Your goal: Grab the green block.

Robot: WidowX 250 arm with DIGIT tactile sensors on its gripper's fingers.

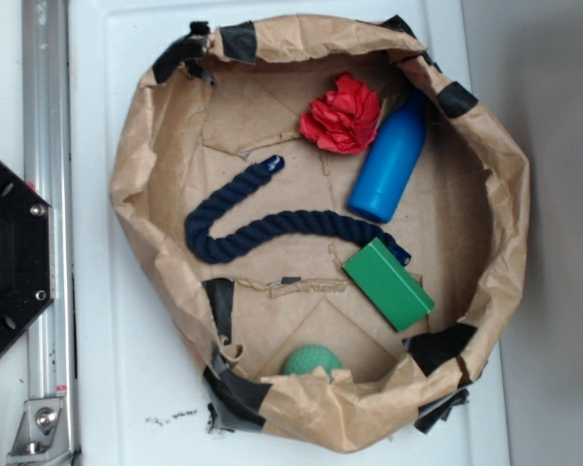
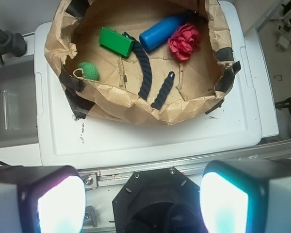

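Note:
The green block (image 1: 390, 282) lies flat inside the brown paper basin (image 1: 146, 146), toward its lower right, one corner touching the end of the dark blue rope (image 1: 262, 223). From the wrist camera the green block (image 2: 116, 41) appears at the upper left of the paper basin (image 2: 111, 104), far ahead. My gripper (image 2: 142, 201) hangs high above the black robot base (image 2: 157, 204), well short of the basin. Its two fingers stand wide apart with nothing between them. The exterior view does not show the gripper.
Inside the basin also lie a blue bottle (image 1: 389, 160), a red crumpled cloth (image 1: 343, 115) and a small green ball (image 1: 312, 361). The basin rests on a white lid (image 2: 150, 136). A metal rail (image 1: 44, 194) and the black base (image 1: 10, 257) are at the left.

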